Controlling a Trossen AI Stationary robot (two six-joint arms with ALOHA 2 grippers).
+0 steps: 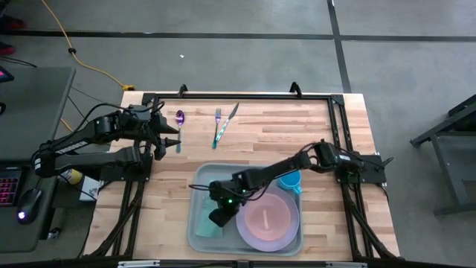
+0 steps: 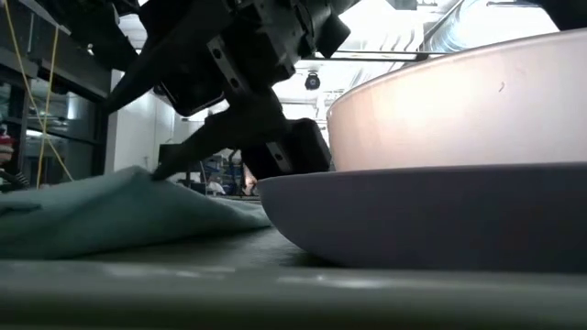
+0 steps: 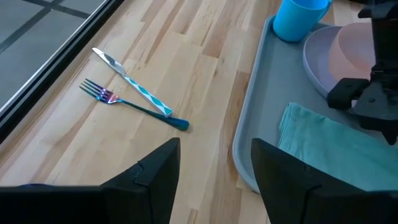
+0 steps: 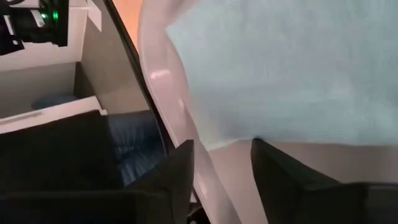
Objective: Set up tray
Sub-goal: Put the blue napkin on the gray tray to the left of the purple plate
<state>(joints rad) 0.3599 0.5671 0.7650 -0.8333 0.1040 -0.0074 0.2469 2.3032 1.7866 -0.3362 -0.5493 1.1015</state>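
The pale grey-green tray (image 1: 223, 179) lies at the table's near middle. In it, a teal napkin (image 1: 204, 223) lies on the left. To the right a pink bowl (image 1: 266, 219) sits on a purple plate (image 1: 249, 237), with a blue cup (image 1: 291, 181) behind them. My right gripper (image 1: 218, 216) hangs open low over the napkin (image 4: 280, 68), its fingers slanting down. My left gripper (image 1: 172, 141) waits open above the table's left part, clear of everything. My right gripper has one fingertip (image 2: 167, 169) at the napkin's raised fold (image 2: 138, 183), coming in slanting from above. Whether it touches the cloth I cannot tell. The napkin lies slack on the tray floor, and nothing is between the fingers.
On the bare wood behind the tray lie a purple spoon (image 1: 179, 119), a fork (image 3: 134, 106) and a knife (image 3: 134, 84). A black frame (image 1: 238, 95) runs along the table's far edge and sides. The purple plate (image 2: 431, 215) stands close to the right gripper.
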